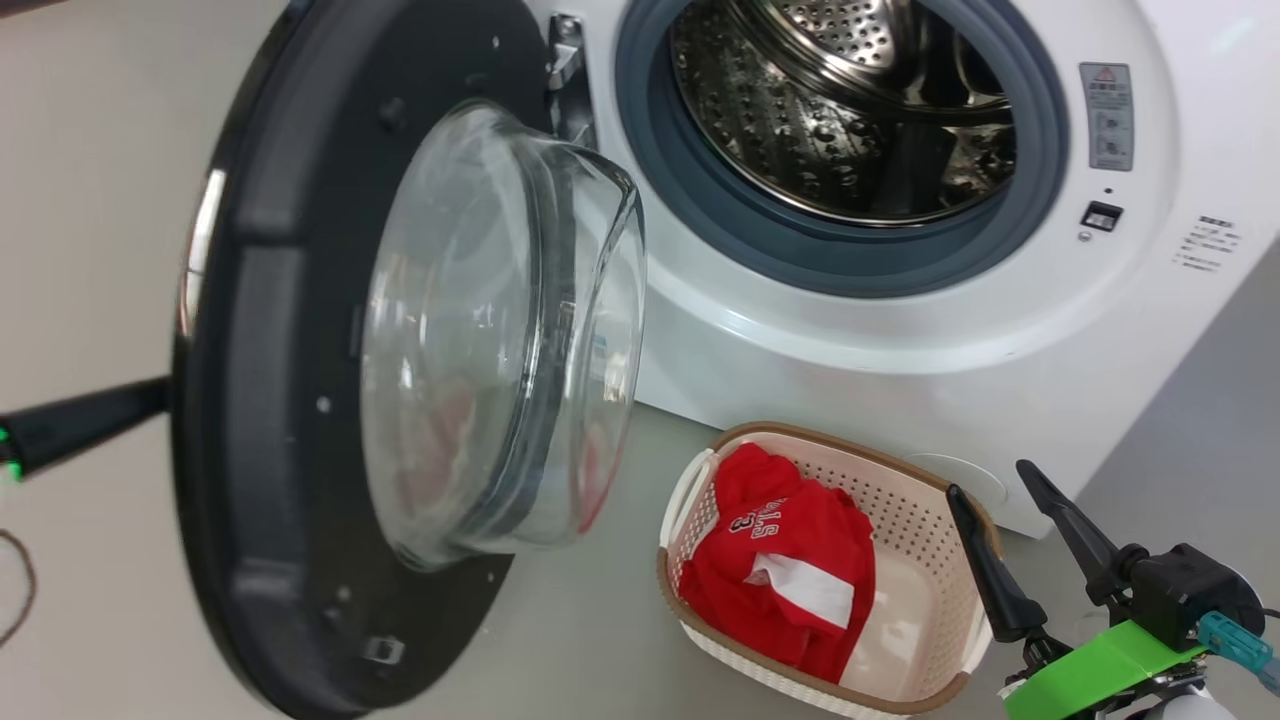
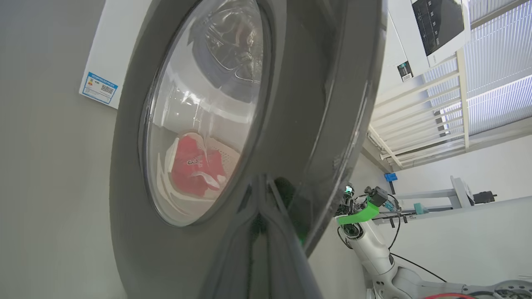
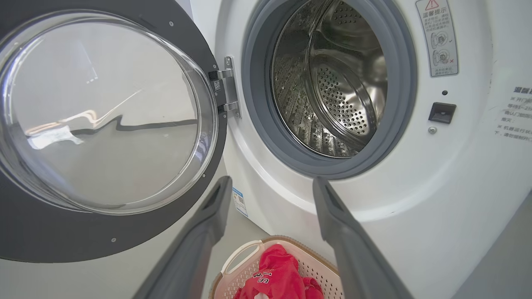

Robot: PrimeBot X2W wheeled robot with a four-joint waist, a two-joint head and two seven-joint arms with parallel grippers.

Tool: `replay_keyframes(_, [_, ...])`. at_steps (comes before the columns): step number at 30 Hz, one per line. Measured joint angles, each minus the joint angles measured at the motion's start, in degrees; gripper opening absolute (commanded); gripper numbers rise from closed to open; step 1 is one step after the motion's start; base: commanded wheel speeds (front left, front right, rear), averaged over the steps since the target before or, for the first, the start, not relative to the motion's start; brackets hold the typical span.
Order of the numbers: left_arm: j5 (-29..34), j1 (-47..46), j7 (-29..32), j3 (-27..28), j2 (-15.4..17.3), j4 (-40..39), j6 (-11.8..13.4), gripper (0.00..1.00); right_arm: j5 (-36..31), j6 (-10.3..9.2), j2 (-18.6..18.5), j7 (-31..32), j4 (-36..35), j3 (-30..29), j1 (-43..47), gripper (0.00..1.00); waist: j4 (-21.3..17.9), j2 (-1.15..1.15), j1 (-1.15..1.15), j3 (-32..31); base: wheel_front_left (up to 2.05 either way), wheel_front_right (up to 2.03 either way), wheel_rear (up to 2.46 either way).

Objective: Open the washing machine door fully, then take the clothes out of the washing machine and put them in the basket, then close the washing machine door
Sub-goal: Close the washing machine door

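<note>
Clothes (image 1: 790, 560) lie in basket (image 1: 930, 520) by washing machine (image 1: 900, 330); drum (image 1: 830, 120) looks emptied. Washing machine door (image 1: 260, 400) is open, left gripper (image 2: 274, 232) fingers closed against its outer face. Door should be pushed steadily until latched, with the right gripper (image 1: 990, 480), fingers spread and empty, kept clear.

Glossy white washing machine (image 1: 880, 340): in its mouth a shiny perforated steel drum (image 1: 800, 120) ringed by a matt grey rubber gasket (image 1: 690, 200); hinged to it, the washing machine door (image 1: 250, 420), dark plastic around a clear, gleaming glass window (image 1: 480, 330); before it, a perforated cream plastic basket (image 1: 925, 560) of soft red cloth clothes (image 1: 800, 570)
</note>
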Motion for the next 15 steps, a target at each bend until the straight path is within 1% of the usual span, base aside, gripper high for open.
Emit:
replay_keyframes(4, [-0.4, 0.2, 0.6, -2.5, -1.4, -3.4, 0.0, 0.00, 0.0, 0.00, 0.2, 0.0, 0.0, -0.1, 0.0, 1.00, -1.4, 0.00, 0.00, -0.1, 0.00, 0.00, 0.00])
replay_keyframes(10, [-0.5, 0.2, 0.5, -6.4, -4.2, -7.3, 0.0, 0.00, 0.0, 0.00, 0.9, 0.0, -0.1, -0.2, 0.0, 1.00, -4.0, 0.00, 0.00, -0.1, 0.00, 0.00, 0.00])
replay_keyframes(15, [-0.4, 0.2, -1.1, -8.6, -5.7, -9.8, 0.0, 0.00, -0.3, 0.00, 1.0, 0.0, -0.2, -0.5, 0.0, 1.00, -6.6, 0.00, 0.00, 0.0, 0.00, 0.00, 0.00])
